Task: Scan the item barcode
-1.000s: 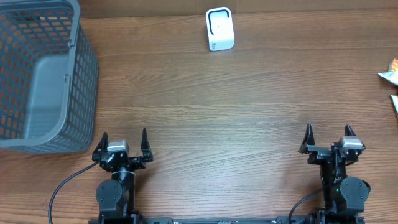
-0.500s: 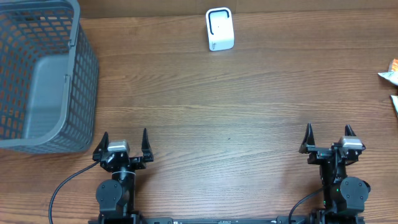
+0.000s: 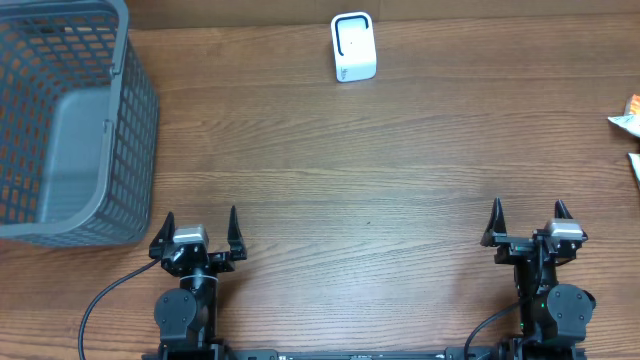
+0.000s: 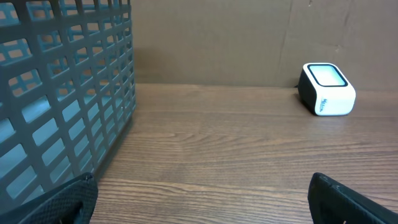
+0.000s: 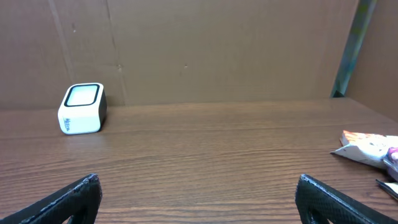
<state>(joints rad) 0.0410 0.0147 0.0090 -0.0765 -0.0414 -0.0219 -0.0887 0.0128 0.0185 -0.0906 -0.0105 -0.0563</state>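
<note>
Jaws on both arms gape wide and empty, raised at the near edge of the brown wooden worktop (image 3: 330, 180). The right jaws look the better choice for the crinkled white-and-orange packet (image 5: 370, 148), which lies flat at the right edge. They should pinch one rim, keeping the printed faces clear for the small white box-shaped scanner (image 3: 353, 47) at far centre. No barcode shows from here.

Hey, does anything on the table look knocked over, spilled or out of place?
Nothing stands out. The grey basket sits upright at left, the white scanner stands at the far edge, a packet lies at the right edge, partly out of frame. Left gripper and right gripper are open, empty.
</note>
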